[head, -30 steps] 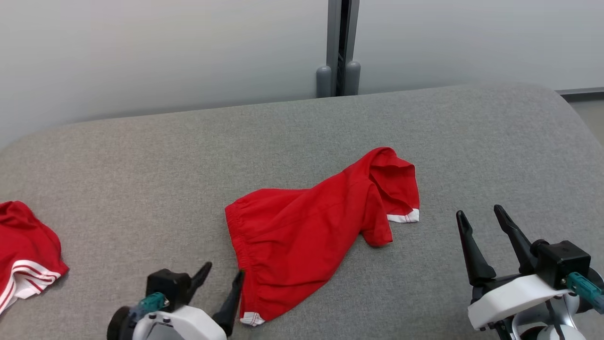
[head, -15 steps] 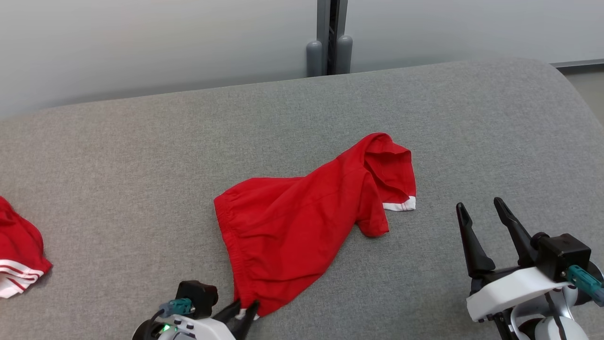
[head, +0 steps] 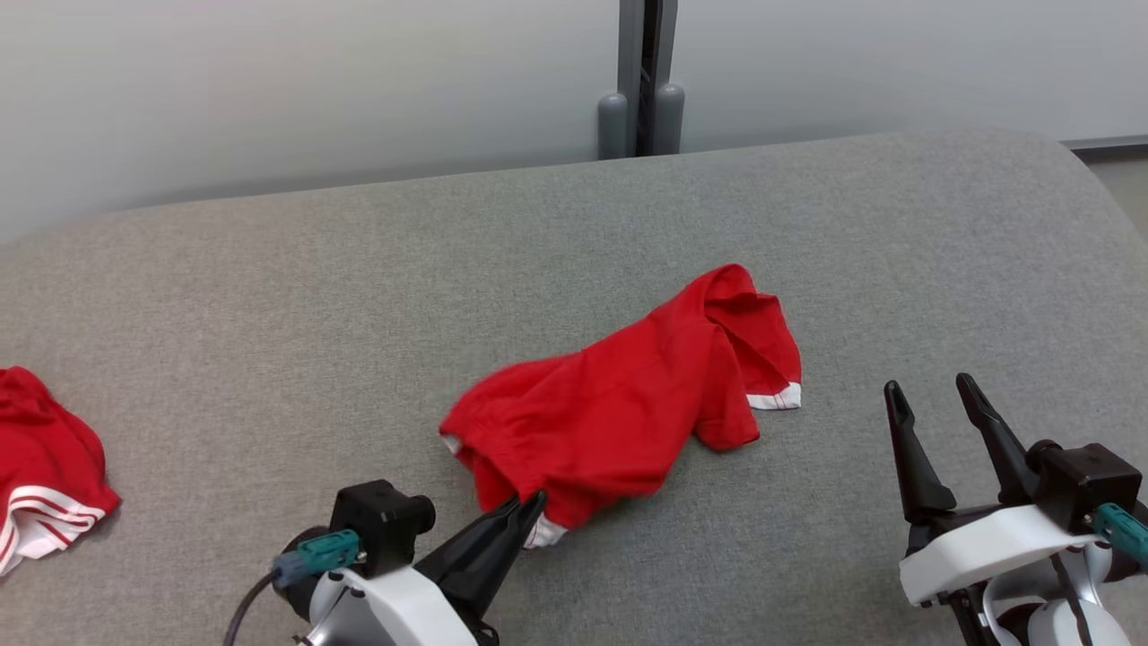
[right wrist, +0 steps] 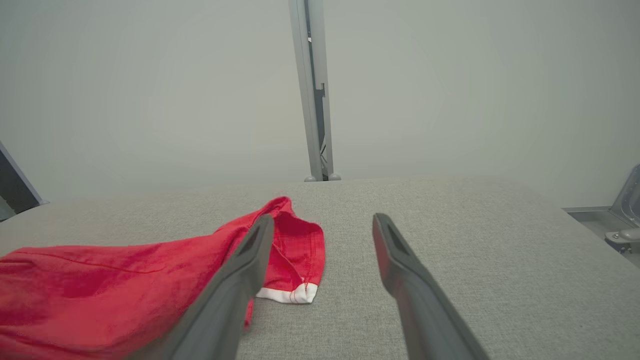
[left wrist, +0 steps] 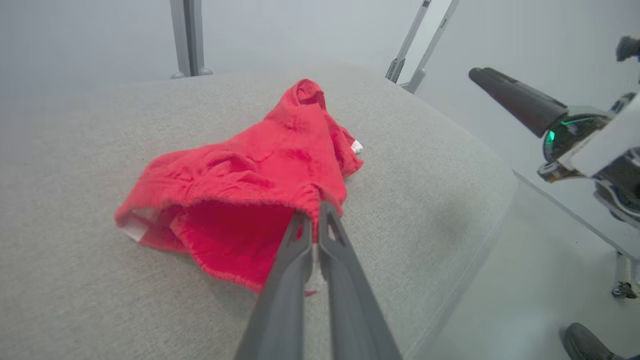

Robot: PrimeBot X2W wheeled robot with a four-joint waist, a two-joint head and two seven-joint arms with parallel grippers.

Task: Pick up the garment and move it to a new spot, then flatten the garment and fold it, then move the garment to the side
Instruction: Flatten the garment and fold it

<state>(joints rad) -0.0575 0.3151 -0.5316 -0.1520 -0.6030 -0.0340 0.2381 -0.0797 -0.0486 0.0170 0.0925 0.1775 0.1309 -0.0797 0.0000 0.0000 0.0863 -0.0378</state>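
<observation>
Garment (head: 628,395) lies mid counter (head: 269,296), its near hem now pinched. The left claw (head: 531,504), wide a second ago, has clamped onto it, bunching the cloth. The right claw (head: 927,384) stays spread and empty. Lifting can probably begin.

Two red cotton garments with white trim are lying on one grey fabric-covered table (head: 269,287): a crumpled red garment (head: 619,404) in the middle and a second red garment (head: 45,449) at the left edge. Two black long-fingered grippers are showing, the left gripper (head: 534,501) and the right gripper (head: 930,386). One grey metal post (head: 647,54) is standing behind, with two rounded grey caps (head: 613,126) at its foot. One dark shoe (left wrist: 585,342) is peeking in.
</observation>
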